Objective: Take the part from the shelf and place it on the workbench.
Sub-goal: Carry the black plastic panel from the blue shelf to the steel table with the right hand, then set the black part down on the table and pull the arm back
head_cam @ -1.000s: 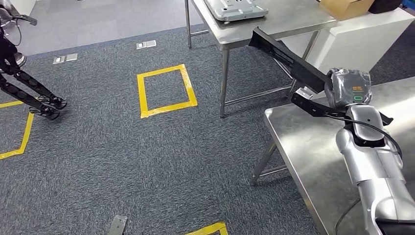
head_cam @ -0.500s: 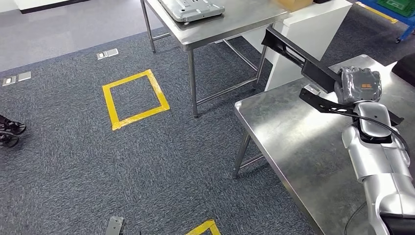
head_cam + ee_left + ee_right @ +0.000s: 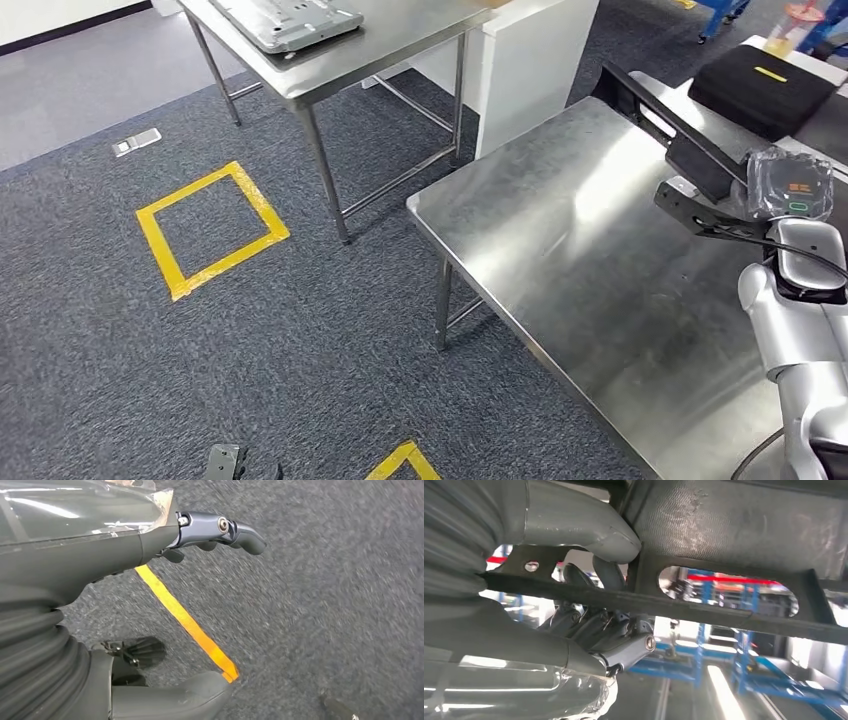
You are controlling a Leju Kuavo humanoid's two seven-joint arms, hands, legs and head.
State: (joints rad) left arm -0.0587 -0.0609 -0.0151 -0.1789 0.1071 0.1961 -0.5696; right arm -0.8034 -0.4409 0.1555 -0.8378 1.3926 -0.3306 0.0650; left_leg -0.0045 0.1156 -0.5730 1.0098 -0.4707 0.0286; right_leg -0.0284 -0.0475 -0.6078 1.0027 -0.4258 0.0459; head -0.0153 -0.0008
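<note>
On my head feed the right arm (image 3: 800, 330) is a run of silver, rounded shells with a black cable looping along the wrist. The right hand (image 3: 790, 185) wears a clear plastic wrap over grey, with an orange marking and a small green one. My left hand (image 3: 75, 550) shows a ribbed grey cover, dark metal fingers (image 3: 235, 532) and a bright screw head.

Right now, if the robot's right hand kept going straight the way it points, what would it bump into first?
The right hand points across the steel workbench with the long black part it grips leading. Probably the part's far end meets things first, perhaps the black case beyond the bench, though depth is unclear.
</note>
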